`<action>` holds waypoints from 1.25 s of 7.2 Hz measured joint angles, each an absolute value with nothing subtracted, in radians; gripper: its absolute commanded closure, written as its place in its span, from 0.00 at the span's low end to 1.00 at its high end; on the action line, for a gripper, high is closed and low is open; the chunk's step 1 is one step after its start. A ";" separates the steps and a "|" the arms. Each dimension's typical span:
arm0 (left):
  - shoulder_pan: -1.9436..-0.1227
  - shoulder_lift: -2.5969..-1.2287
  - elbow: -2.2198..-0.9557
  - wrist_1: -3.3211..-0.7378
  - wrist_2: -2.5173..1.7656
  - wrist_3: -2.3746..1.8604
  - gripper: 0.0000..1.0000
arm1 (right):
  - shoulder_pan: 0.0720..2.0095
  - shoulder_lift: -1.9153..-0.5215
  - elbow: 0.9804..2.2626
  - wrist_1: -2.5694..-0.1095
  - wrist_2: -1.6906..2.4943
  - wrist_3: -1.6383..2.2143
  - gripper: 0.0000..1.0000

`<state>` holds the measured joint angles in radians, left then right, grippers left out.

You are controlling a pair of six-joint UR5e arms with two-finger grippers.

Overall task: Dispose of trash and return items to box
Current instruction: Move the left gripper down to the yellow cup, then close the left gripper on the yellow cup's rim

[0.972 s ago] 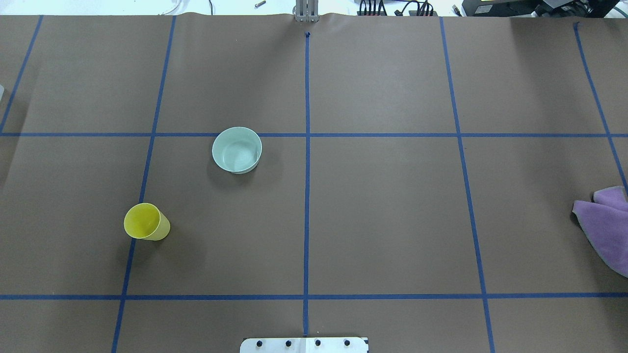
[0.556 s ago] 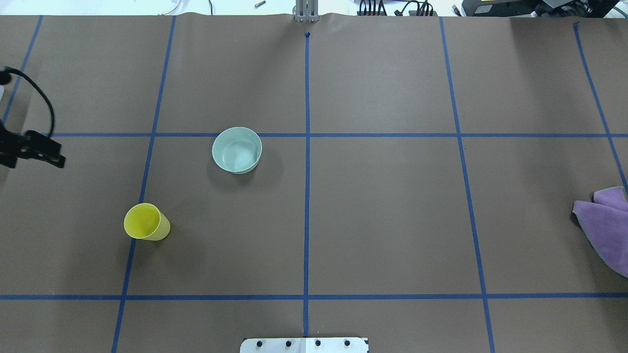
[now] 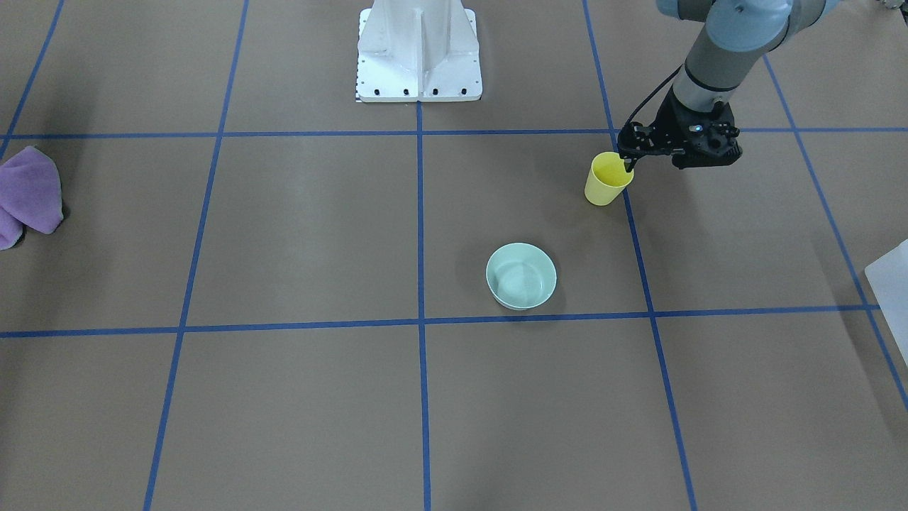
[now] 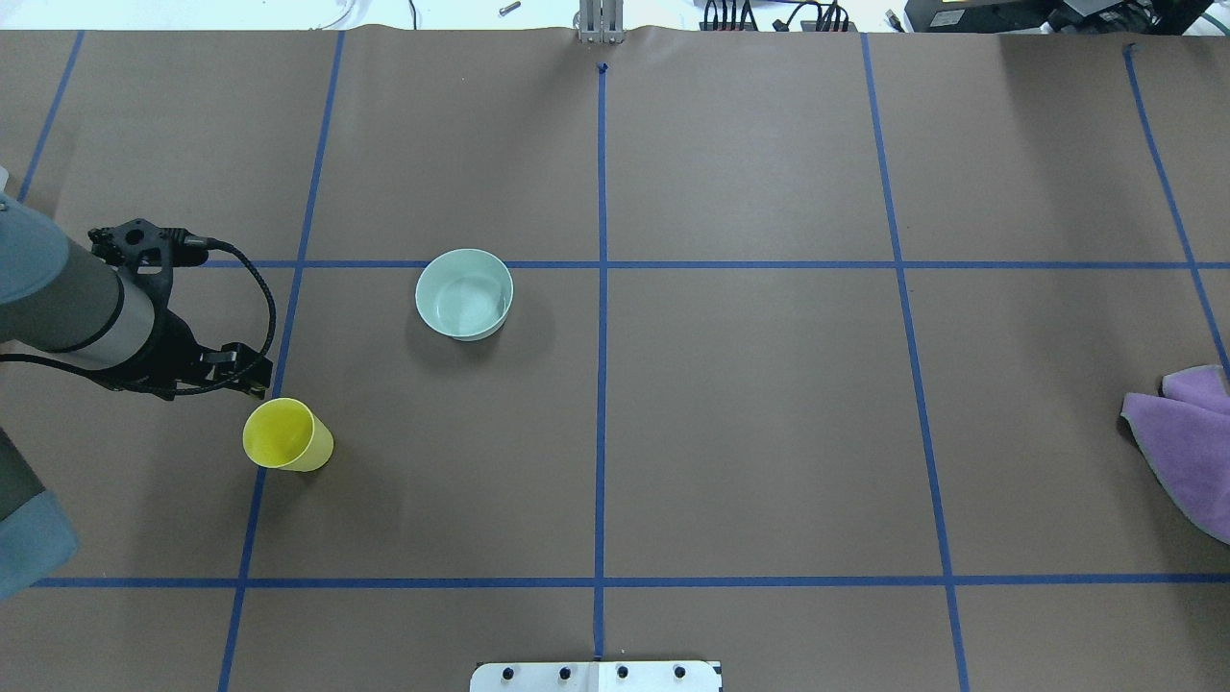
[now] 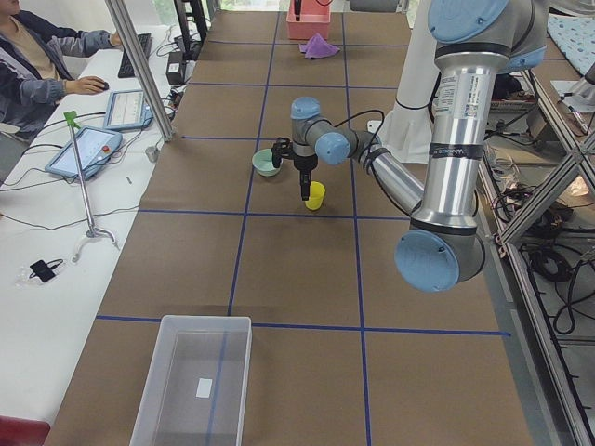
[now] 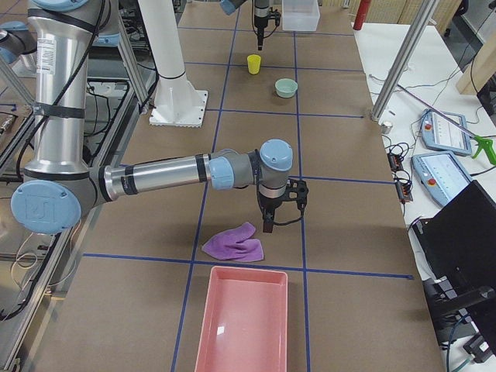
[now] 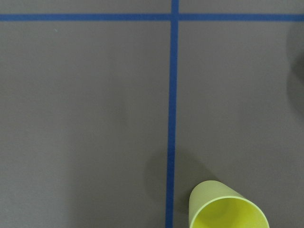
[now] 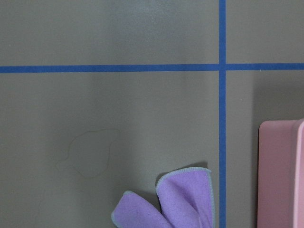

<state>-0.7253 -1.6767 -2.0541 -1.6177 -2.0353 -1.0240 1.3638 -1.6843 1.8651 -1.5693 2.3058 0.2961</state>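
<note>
A yellow cup (image 4: 286, 434) stands upright on the left half of the table; it also shows in the front view (image 3: 607, 179) and at the bottom of the left wrist view (image 7: 228, 209). My left gripper (image 4: 252, 380) hangs just above and beside the cup's rim (image 3: 628, 165), open and empty. A pale green bowl (image 4: 464, 293) sits farther in. A purple cloth (image 6: 232, 242) lies at the right end. My right gripper (image 6: 267, 225) hovers just beyond the cloth; I cannot tell whether it is open or shut.
A pink tray (image 6: 244, 325) lies at the right end of the table next to the cloth. A clear plastic box (image 5: 191, 381) lies at the left end. The robot's white base (image 3: 418, 57) stands mid-table at the near edge.
My left arm has come in from the left edge and moved toward the yellow cup. The cup, bowl and cloth have not moved.
</note>
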 measured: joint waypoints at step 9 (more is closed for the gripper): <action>-0.683 -1.673 -2.001 -1.699 -2.092 -1.078 0.07 | 1.361 -1.684 1.864 -1.570 2.317 0.298 0.00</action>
<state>-0.6825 -1.6725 -2.0009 -1.6992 -2.0915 -1.0782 1.3612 -1.6843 1.8640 -1.5697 2.3173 0.2981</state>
